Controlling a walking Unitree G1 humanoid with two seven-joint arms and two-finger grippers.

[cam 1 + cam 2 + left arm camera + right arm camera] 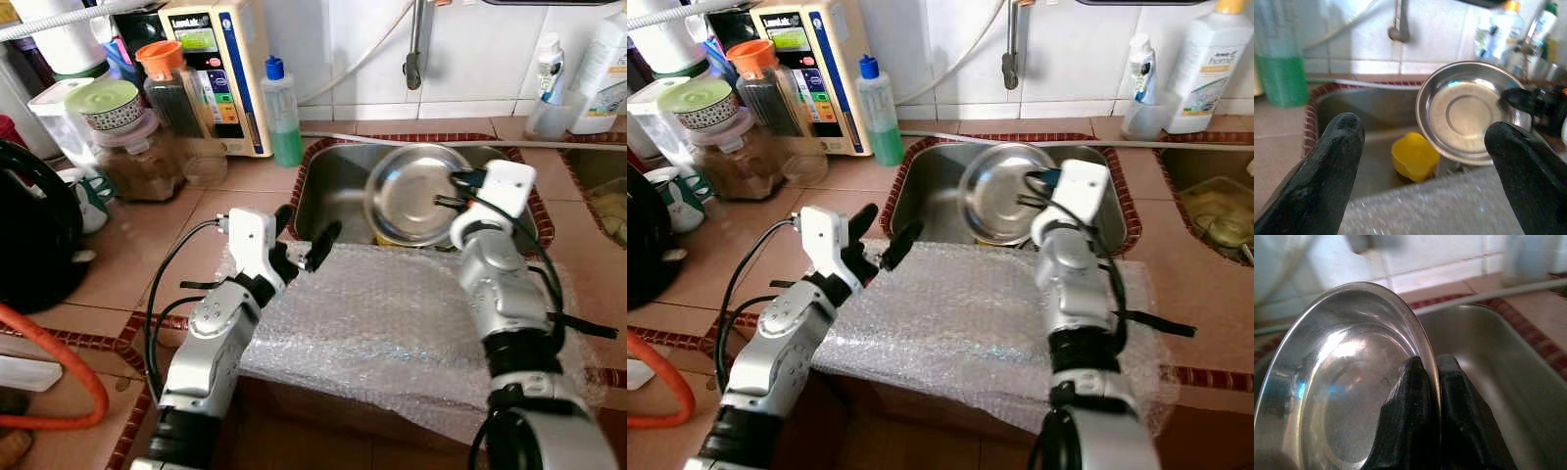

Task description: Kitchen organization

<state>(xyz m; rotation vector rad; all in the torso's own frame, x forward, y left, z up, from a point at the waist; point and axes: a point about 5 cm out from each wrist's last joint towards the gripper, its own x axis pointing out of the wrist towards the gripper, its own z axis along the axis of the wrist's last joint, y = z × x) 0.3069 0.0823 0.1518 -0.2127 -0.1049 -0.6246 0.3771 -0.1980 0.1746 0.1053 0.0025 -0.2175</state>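
a steel plate is pinched by its rim in the right gripper above the sink, likely for draining; the left gripper is held spread just beside the sink.

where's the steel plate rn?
Steel plate is held tilted over the sink, rim pinched by the right gripper, behind the bubble wrap.

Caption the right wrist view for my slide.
Right gripper pinching the rim of a steel plate above the sink.
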